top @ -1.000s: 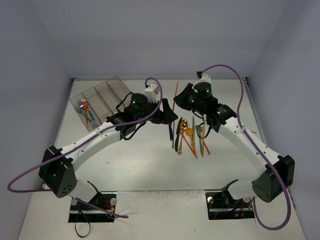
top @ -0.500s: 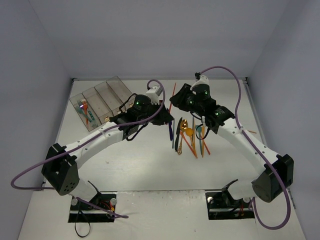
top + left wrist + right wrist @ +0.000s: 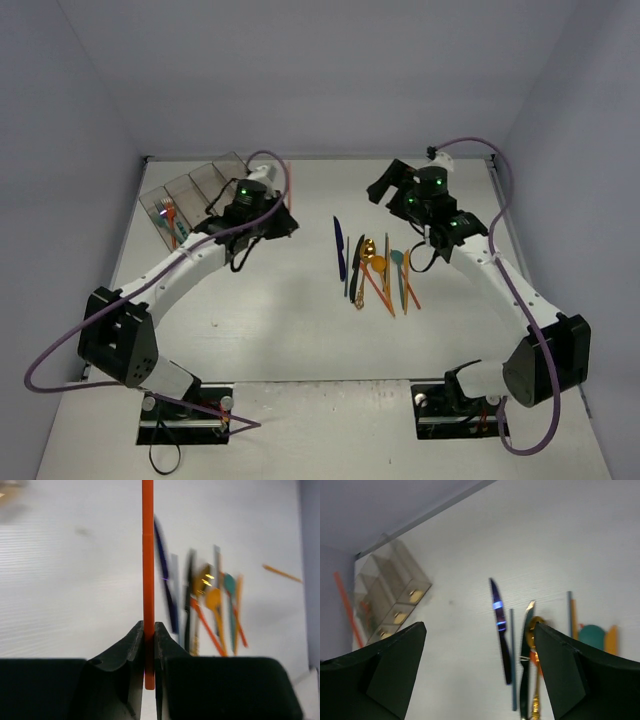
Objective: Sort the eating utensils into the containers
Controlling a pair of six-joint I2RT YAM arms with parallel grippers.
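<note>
Orange utensil point(image 3: 147, 555), a slim straight stick, is clenched between the left end effector's point(image 3: 148, 645) fingers, near the 4 joined containers point(image 3: 215, 172). Right end effector point(image 3: 480, 630) hangs released near the utensil pile point(image 3: 375, 265) on the surface point(image 3: 280, 320).

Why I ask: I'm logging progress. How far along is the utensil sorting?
Barely begun. Done: an orange fork lies in the end bin of the containers. In hand: the left fingers clamp an orange utensil near the containers. Left: the pile of utensils on the table, with the right fingers open near it.
</note>
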